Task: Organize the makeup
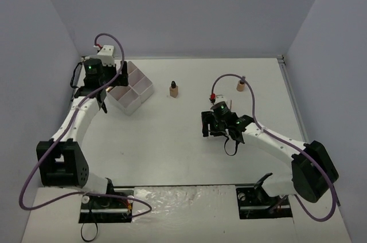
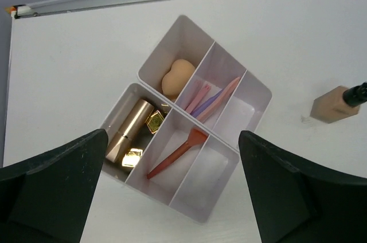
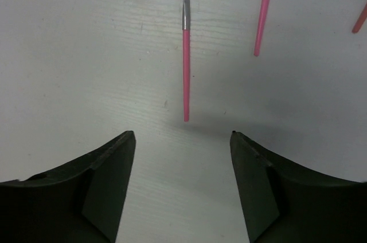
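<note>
Your right tool (image 3: 182,140) sat released and empty, the pink stick (image 3: 186,59) lying flat on the worktop (image 3: 86,54) just ahead; it looked light, stiff, roll-prone, so mid-shaft was your pinch point.

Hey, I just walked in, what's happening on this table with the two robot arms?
The robot is filling a white divided box. The left pincer hangs open and empty above it. A sponge, gold lipstick tubes and thin sticks already lie inside. The right pincer, open, is lined up over a pink brush lying on the table, not gripping it. A tan bottle is outside the box.
</note>
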